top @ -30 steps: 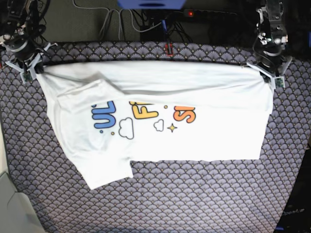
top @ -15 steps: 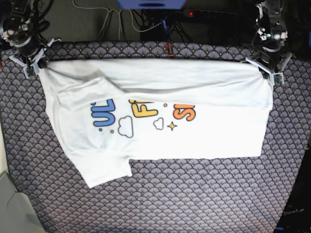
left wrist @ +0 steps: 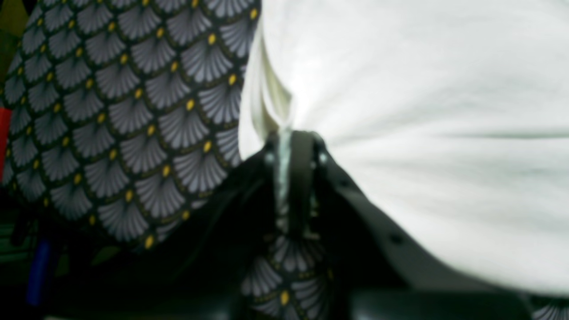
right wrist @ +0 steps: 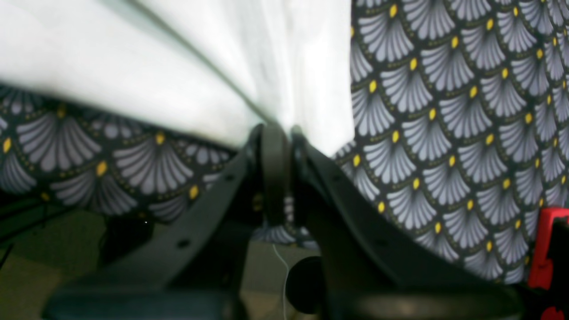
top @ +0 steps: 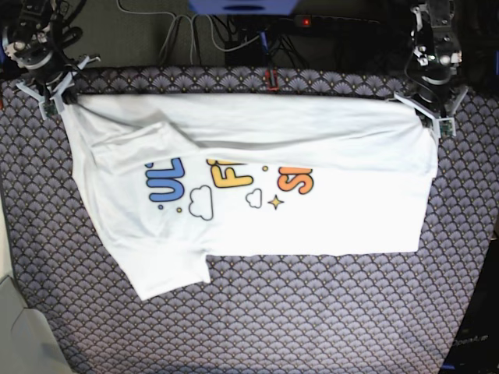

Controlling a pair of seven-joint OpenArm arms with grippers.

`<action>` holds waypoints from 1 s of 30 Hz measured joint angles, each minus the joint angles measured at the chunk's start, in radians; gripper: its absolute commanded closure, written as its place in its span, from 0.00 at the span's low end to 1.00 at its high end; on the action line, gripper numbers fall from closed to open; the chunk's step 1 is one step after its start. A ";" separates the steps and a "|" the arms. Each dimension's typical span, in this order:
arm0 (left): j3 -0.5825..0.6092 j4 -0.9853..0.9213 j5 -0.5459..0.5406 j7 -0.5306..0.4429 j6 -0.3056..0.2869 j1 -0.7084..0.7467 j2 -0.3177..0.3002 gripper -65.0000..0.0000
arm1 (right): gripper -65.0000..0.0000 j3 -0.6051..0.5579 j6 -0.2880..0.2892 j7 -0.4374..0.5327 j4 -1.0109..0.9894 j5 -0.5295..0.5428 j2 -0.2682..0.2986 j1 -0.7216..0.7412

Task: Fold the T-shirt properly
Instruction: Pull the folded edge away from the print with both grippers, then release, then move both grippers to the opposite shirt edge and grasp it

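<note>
The white T-shirt (top: pixel 257 179) lies spread on the patterned table cover (top: pixel 312 319), its far part folded over the blue, yellow and orange print. My left gripper (top: pixel 427 115) is shut on the shirt's far right corner; the left wrist view shows its fingertips (left wrist: pixel 289 138) pinching white cloth (left wrist: pixel 422 133). My right gripper (top: pixel 64 98) is shut on the shirt's far left corner; the right wrist view shows its jaws (right wrist: pixel 278 131) closed on the cloth edge (right wrist: pixel 289 66). One sleeve (top: pixel 168 276) sticks out at the near left.
The scallop-patterned cover (left wrist: pixel 133 111) reaches the table's far edge, where cables and a power strip (top: pixel 327 22) lie. A red object (right wrist: pixel 549 249) shows at the right wrist view's edge. A grey surface (top: pixel 19 335) is at the near left corner.
Both grippers have pulled the shirt's far corners a little toward the far edge. The far left corner moved most, and the fold is stretched straighter.
</note>
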 measured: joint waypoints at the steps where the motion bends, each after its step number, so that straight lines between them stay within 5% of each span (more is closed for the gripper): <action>1: 0.000 0.000 0.000 0.000 0.000 0.000 -0.001 0.99 | 0.93 0.000 0.000 0.000 0.000 0.000 0.000 0.000; 4: 0.000 0.000 0.000 0.001 0.000 0.000 -0.001 0.92 | 0.75 0.003 0.000 0.000 0.000 0.000 0.000 -0.003; 8: 0.000 0.000 0.001 0.000 0.008 0.000 -0.001 0.67 | 0.55 0.049 0.001 -0.006 0.000 0.002 -0.006 -0.006; 15: -0.007 0.006 0.008 -0.002 0.025 0.000 -0.004 0.35 | 0.50 0.132 0.003 -0.036 0.041 -0.012 -0.012 -0.008; 22: -0.016 0.006 0.003 -0.003 0.015 0.000 -0.004 0.34 | 0.50 0.130 0.003 -0.037 0.084 -0.009 -0.013 -0.018; 30: -0.198 0.021 -0.056 0.058 -0.008 -0.033 0.006 0.34 | 0.50 0.130 0.002 -0.045 0.083 -0.016 -0.010 0.036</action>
